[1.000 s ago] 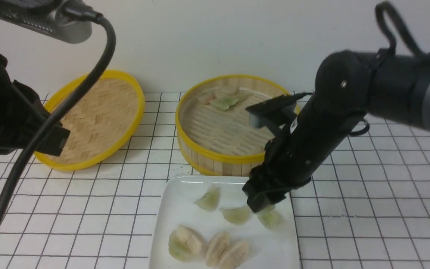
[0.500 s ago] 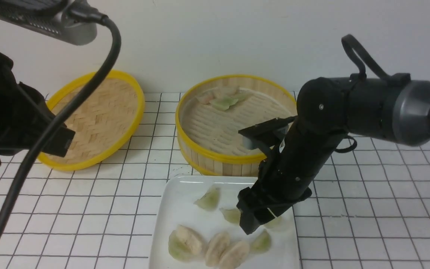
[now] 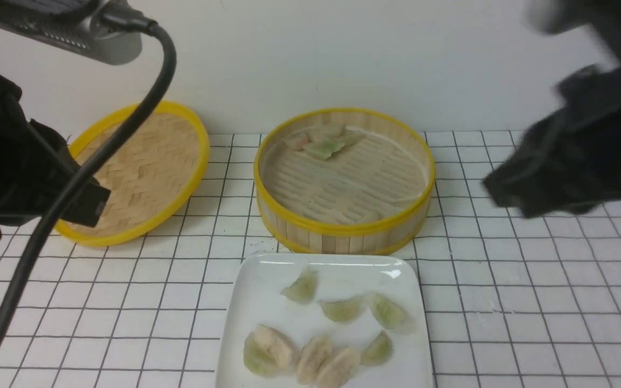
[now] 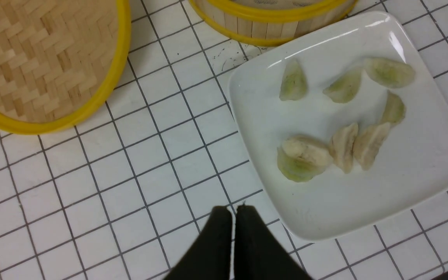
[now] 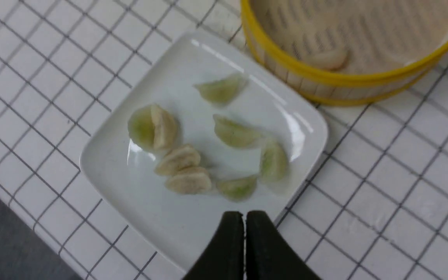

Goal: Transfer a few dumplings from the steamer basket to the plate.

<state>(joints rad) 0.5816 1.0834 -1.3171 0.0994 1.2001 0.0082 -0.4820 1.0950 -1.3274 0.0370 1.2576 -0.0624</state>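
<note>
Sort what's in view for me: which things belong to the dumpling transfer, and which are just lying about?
Job: pale green translucent crescent dumplings; round slatted bamboo steamer basket with yellow rims; glossy white square plate.
Lying about: shallow woven-bamboo lid with yellow rim; opaque beige-white crescent dumplings on the plate.

Bright, even light, shadows soft. Glare streaks on plate (image 4: 364,202) rim, on the side far from left gripper (image 4: 233,209). Right arm (image 3: 580,161) motion-blurred in front view. Right wrist view soft, left wrist view sharp.
</note>
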